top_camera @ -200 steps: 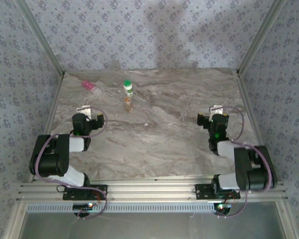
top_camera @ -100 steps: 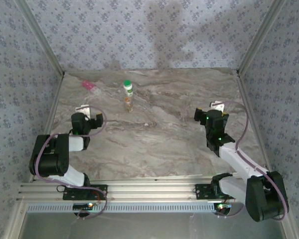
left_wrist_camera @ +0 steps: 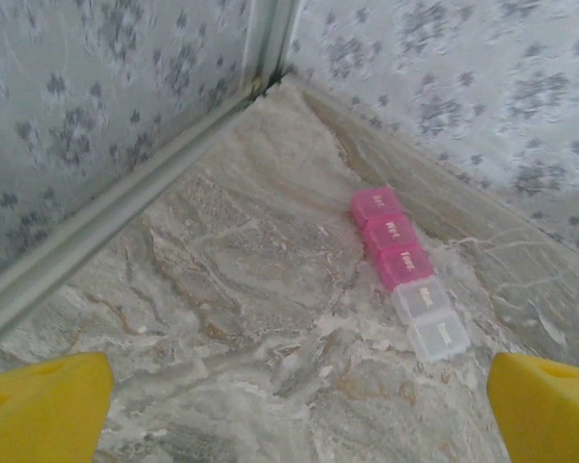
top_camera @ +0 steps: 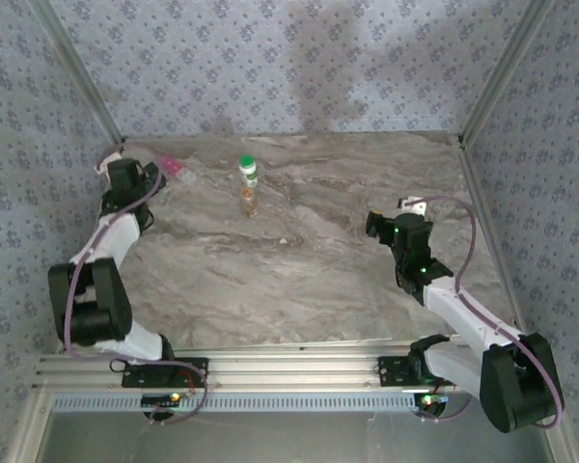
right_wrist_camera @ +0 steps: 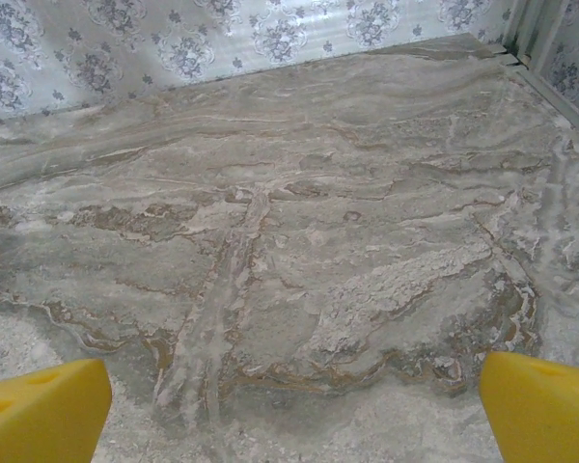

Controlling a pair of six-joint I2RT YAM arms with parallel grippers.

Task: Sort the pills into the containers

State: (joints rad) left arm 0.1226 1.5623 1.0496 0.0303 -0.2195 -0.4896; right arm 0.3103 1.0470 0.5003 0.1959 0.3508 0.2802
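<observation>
Left gripper (top_camera: 125, 174) has swung from mid-table out to the far-left corner; right gripper (top_camera: 391, 230) has edged a little inward. Pill case (left_wrist_camera: 405, 270) lies flat on the marble table (top_camera: 299, 270) by the back wall near that corner, ahead of the left claw: three pink cells, then two clear ones. Lid lettering is too blurred to read. White bottle with green cap (top_camera: 248, 171) stands mid-back, label unreadable. Amber vial (top_camera: 249, 202) sits just in front of it, contents hard to make out. Both claws are spread wide, holding nothing. Yellow fingertips (left_wrist_camera: 39, 405) are cut off at the frame corners.
</observation>
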